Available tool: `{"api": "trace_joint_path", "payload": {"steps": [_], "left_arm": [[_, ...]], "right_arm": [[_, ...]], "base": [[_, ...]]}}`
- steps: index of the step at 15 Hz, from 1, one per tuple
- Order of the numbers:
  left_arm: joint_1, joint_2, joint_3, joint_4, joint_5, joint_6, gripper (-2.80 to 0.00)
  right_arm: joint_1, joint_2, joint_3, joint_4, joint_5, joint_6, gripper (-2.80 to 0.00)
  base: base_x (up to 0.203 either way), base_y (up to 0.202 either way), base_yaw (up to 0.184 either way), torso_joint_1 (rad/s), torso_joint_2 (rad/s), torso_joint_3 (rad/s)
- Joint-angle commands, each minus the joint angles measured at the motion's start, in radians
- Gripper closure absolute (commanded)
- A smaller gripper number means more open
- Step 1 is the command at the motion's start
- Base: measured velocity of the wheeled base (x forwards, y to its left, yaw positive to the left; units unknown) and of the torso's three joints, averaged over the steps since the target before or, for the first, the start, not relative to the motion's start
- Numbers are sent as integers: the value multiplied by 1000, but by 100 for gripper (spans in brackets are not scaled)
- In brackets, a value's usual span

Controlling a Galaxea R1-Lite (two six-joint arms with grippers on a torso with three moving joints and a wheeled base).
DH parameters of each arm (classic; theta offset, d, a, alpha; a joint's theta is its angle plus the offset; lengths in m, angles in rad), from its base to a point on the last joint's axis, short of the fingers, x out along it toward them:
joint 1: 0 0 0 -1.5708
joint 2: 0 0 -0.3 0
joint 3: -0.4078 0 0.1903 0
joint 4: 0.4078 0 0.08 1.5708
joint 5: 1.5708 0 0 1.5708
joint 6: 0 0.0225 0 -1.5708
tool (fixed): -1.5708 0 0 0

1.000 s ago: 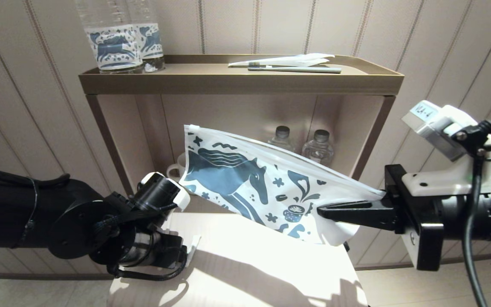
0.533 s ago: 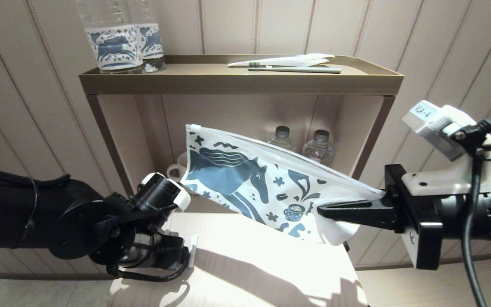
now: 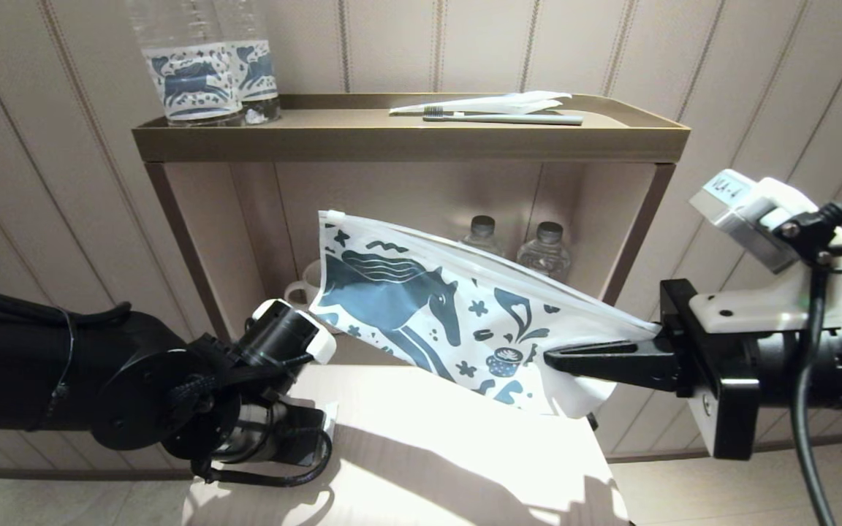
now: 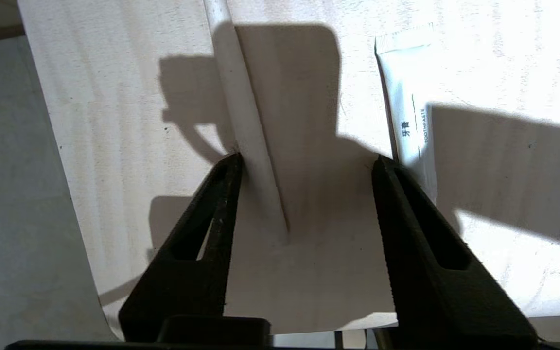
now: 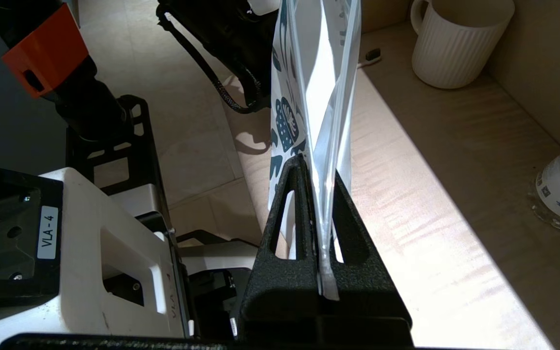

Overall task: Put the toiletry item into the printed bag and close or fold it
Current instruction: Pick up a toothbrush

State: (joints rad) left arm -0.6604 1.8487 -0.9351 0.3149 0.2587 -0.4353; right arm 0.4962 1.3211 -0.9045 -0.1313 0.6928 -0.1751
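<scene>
My right gripper [image 3: 549,359] [image 5: 316,167] is shut on one end of the printed bag [image 3: 428,307], a white pouch with a blue horse. It holds the bag up slanted over the pale table [image 3: 428,453]. In the right wrist view the bag's [image 5: 309,73] two walls stand slightly apart. My left gripper [image 4: 307,156] hangs open low over the table's left part. The slim white toothbrush handle [image 4: 246,121] lies on the table between its fingers, close to one fingertip [image 4: 234,163]. A small black tip [image 5: 372,54] shows beyond the bag.
A white toothpaste tube [image 4: 406,112] lies beside the other finger. Behind the table stands a tan shelf unit [image 3: 406,142] carrying two horse-label bottles [image 3: 205,73] and a grey-green toothbrush [image 3: 501,118]. Its lower shelf holds small bottles [image 3: 549,252] and a ribbed mug [image 5: 455,39].
My left arm has edged slightly right and down over the table. The bag and right gripper have stayed almost still.
</scene>
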Motion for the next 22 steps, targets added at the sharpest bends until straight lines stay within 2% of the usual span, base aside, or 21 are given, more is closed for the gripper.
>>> {"api": "trace_joint_path", "payload": {"steps": [1,14,22], "left_arm": [[1,5,5,7,7,-3,0],[4,-68,3,41,9,-11,0],[4,-45,2,37,8,-19,0]], "right_arm": [[-26,0,-5,-1,5,-3,0],[-34,-26,-14,1,7,-3,0],[-34,-25,-13,1,7,-3,0]], "base": [[0,0,0,0,0,0],[0,0,0,0,0,0],[0,0,0,0,0,0]]}}
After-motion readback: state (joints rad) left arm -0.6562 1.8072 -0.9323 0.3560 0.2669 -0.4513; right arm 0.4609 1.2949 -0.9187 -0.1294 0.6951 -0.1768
